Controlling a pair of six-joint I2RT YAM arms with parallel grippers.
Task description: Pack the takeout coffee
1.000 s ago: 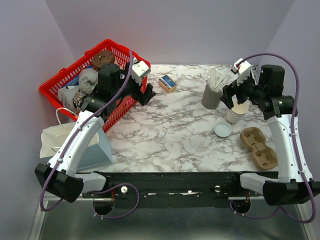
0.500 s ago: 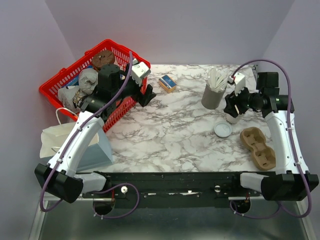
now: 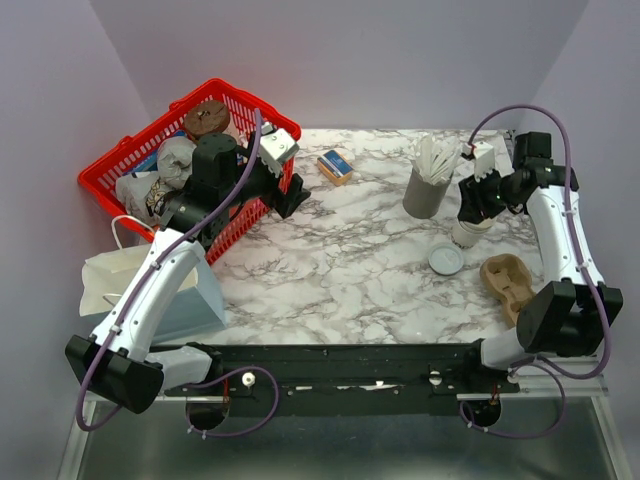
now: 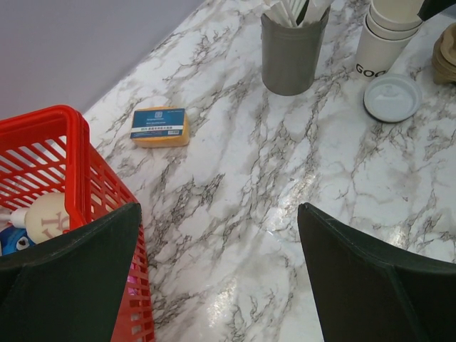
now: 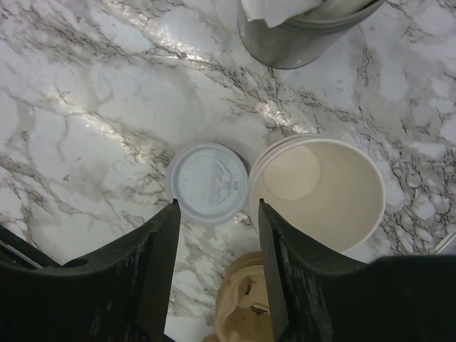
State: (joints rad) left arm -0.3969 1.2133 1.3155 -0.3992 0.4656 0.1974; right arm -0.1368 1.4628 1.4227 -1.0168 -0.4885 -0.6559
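No dark brown cup with a white lid shows in any view; the takeout coffee is hidden or out of view. My left gripper (image 3: 291, 192) is open and empty, high over the marble table beside the red basket's (image 3: 110, 170) right wall; it also shows in the left wrist view (image 4: 221, 285). My right gripper (image 3: 470, 207) is open and empty, pointing down above a stack of lidless cream paper cups (image 3: 468, 233). In the right wrist view this gripper (image 5: 217, 274) hangs over the gap between the cups (image 5: 320, 192) and a loose flat white lid (image 5: 207, 183).
A grey holder of white sticks (image 3: 422, 192) stands left of the cups. A brown cardboard cup carrier (image 3: 510, 285) lies at the front right. A yellow-blue packet (image 3: 335, 166) lies at the back. The basket holds several items. A white paper bag (image 3: 110, 275) stands at the front left.
My right arm has folded back and its wrist has turned downward, bringing the open gripper over the cream cups and lid. My left arm has barely moved.
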